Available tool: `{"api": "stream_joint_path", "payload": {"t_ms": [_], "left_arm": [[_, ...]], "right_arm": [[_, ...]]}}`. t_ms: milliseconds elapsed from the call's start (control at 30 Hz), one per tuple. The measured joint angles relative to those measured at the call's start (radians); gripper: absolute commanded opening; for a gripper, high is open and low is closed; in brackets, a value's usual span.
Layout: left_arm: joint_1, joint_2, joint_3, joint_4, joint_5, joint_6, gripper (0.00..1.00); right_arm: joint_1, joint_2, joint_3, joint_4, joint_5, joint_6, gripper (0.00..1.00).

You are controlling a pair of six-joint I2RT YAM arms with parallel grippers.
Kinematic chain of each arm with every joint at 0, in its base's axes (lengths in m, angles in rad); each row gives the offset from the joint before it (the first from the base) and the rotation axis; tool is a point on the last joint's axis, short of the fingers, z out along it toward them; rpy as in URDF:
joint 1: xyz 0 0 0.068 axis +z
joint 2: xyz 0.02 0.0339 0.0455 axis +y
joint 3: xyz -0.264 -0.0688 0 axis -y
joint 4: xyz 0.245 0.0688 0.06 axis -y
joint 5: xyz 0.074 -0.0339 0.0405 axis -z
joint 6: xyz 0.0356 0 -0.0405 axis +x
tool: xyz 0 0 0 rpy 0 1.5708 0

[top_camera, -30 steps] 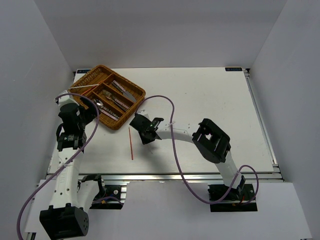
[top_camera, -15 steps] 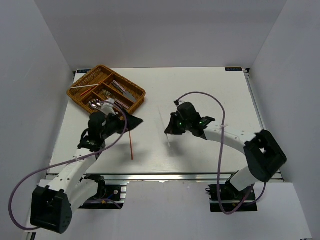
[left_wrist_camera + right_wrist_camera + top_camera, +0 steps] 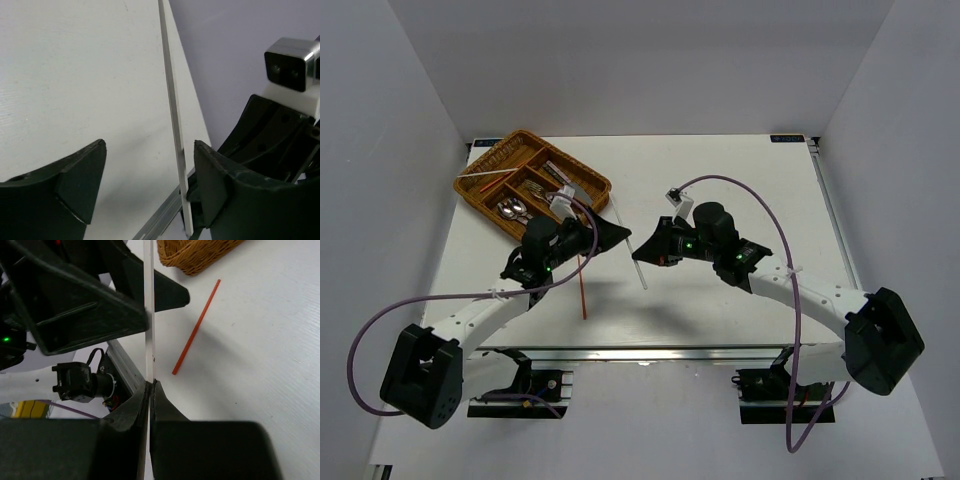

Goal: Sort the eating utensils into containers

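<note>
Both arms have swung toward mid-table: right gripper [image 3: 150,385] pinches 1 white chopstick [image 3: 148,315], left gripper [image 3: 150,150] gapes wide close beside it; 1 red chopstick [image 3: 582,290] lies below.

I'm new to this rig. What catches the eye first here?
At the middle of the table, the right gripper pinches a white chopstick close to the open fingers of the left gripper. A red chopstick lies flat nearby, and the wicker tray holding cutlery sits at the far left corner.
</note>
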Motion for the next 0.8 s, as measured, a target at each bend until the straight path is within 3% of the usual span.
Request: {"api": "stream_joint_path", "payload": {"t_ms": [133,167,267,300,333,367,400,533,667,800], "left_arm": [[-0.003,0.037,0.008,0.061,-0.002,-0.039,0.48],[-0.005,0.052,0.015,0.08,0.002,-0.047,0.33],[-0.011,0.098,0.043,0.132,0.024,-0.07,0.12],[-0.013,0.113,0.055,0.147,0.039,-0.078,0.0],[-0.019,0.129,0.074,0.149,0.052,-0.07,0.0],[-0.02,0.145,0.092,0.14,0.061,-0.062,0.0],[-0.019,0.163,0.114,0.127,0.066,-0.056,0.0],[-0.02,0.232,0.291,-0.085,-0.005,0.091,0.0],[-0.018,0.285,0.558,-0.373,-0.314,0.356,0.0],[0.0,0.364,0.743,-0.428,-0.688,0.702,0.0]], "right_arm": [[0.0,0.002,0.0,0.023,-0.032,0.005,0.0],[0.0,0.005,0.0,0.028,-0.036,0.005,0.0],[-0.002,0.016,0.0,0.032,-0.04,0.005,0.0],[-0.003,0.021,0.0,0.03,-0.038,0.001,0.0],[-0.005,0.023,0.0,0.032,-0.038,0.001,0.01],[-0.01,0.023,0.0,0.033,-0.037,-0.003,0.16],[-0.018,0.022,0.001,0.035,-0.034,-0.006,0.5],[-0.071,0.008,-0.001,0.01,-0.04,0.0,0.89],[-0.168,-0.092,-0.055,-0.047,-0.013,-0.025,0.89],[-0.221,-0.217,-0.122,-0.114,0.029,-0.066,0.89]]}}
